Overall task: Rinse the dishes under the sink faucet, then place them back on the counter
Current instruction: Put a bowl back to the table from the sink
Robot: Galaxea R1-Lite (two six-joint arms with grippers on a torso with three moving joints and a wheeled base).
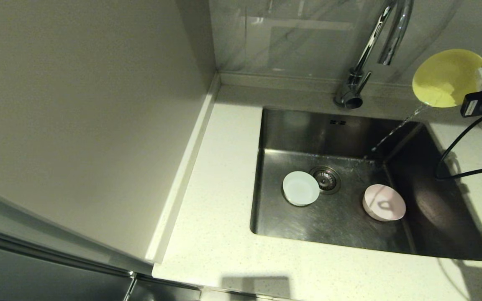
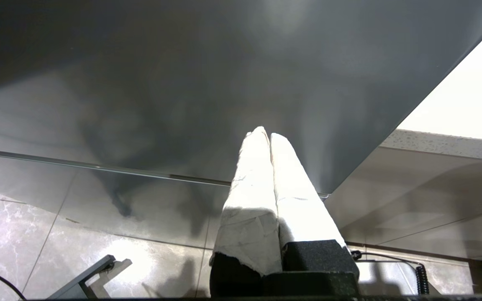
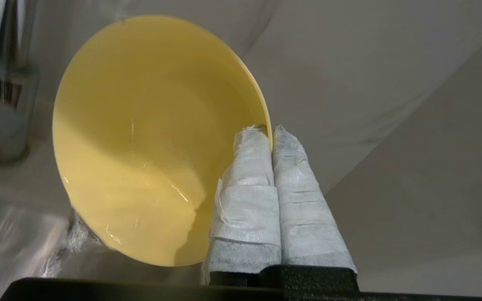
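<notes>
Lettering is nowhere legible to me on the faucet or the gear. I count three bowls: my right gripper clenches the rim of the yellow-green bowl, tipped above the sink's far right corner with water streaming from it; the white bowl and pink bowl sit in the basin, either side of the drain. My left gripper hangs parked below the counter, fingers pressed together.
</notes>
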